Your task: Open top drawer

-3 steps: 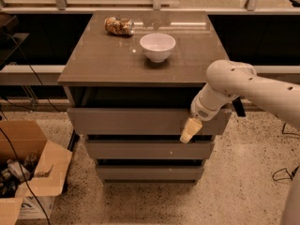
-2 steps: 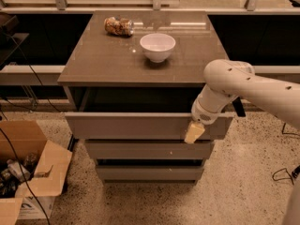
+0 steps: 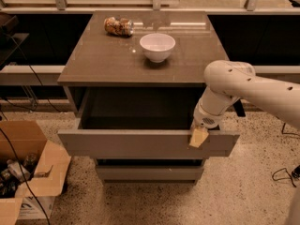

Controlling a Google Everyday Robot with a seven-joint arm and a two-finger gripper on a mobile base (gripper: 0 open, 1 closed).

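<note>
The top drawer [image 3: 140,144] is a plain grey-taupe drawer with a flat front. It stands pulled well out of the cabinet, and its dark inside shows. My gripper [image 3: 198,137] is at the right part of the drawer's front top edge, with one tan fingertip [image 3: 198,138] lying over the front panel. The white arm [image 3: 243,86] reaches in from the right. A lower drawer front [image 3: 150,173] shows beneath, pushed in.
On the cabinet top [image 3: 108,60] stand a white bowl [image 3: 157,46] and a lying can [image 3: 118,26]. An open cardboard box [image 3: 23,172] with clutter sits on the floor at the left. Cables lie on the floor at the right [image 3: 283,172].
The top drawer has slid out further toward the camera, and my gripper has moved with its front edge.
</note>
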